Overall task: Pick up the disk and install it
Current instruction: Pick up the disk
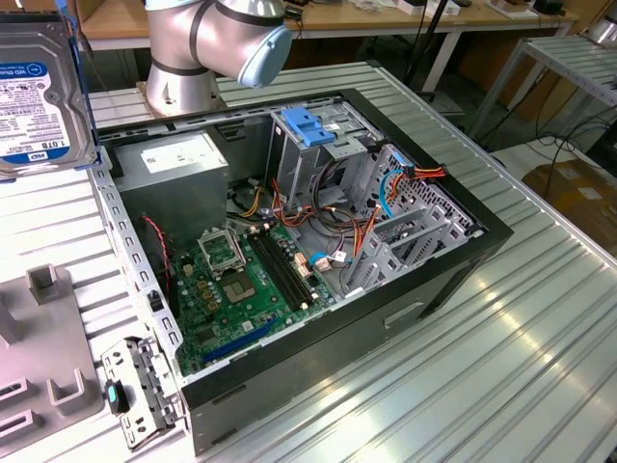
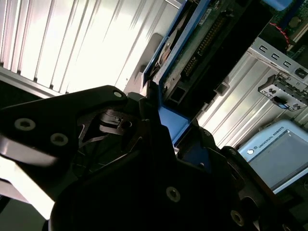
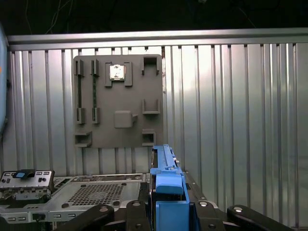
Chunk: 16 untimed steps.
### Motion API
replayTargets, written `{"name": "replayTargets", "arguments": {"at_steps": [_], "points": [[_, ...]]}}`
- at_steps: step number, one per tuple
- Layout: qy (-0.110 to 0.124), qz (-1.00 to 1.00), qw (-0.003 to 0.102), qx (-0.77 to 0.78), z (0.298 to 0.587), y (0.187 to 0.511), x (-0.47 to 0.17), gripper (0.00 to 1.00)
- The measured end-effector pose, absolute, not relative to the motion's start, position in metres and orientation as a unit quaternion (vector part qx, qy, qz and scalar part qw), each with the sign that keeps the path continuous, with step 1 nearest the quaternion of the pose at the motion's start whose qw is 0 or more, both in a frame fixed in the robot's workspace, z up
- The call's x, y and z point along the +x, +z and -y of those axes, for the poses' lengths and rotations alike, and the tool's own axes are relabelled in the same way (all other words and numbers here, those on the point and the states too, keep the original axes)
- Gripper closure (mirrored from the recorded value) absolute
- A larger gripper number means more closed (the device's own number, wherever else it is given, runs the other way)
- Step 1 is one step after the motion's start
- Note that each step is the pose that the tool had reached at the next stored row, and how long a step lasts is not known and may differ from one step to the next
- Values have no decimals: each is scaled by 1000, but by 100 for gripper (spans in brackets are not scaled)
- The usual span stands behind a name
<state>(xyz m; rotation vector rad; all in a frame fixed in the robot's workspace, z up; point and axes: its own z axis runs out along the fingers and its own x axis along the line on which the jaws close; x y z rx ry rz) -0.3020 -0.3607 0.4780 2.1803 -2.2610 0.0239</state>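
Gripper (image 3: 169,211) clamped on the disk (image 1: 39,96) by its blue-railed edges, holding it up at the exterior view's left, well apart from the open computer case (image 1: 434,280); judged risks: slippage on smooth plastic rails, or tilt fouling the grey drive cage (image 1: 294,169) and loose cables (image 1: 352,227).

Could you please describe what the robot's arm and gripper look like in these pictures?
In the exterior view the arm is a thick tube of smooth silver-grey metal rising from a round base, with a pale blue cap closing its joint. In both wrist views the gripper is matt black, built from flat, angular linkage bars studded with round silver screw heads.
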Motion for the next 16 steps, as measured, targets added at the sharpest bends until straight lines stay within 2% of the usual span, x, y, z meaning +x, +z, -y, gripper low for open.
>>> {"name": "replayTargets", "arguments": {"at_steps": [16], "points": [[8,720,0,694,362,478,-282,63]]}}
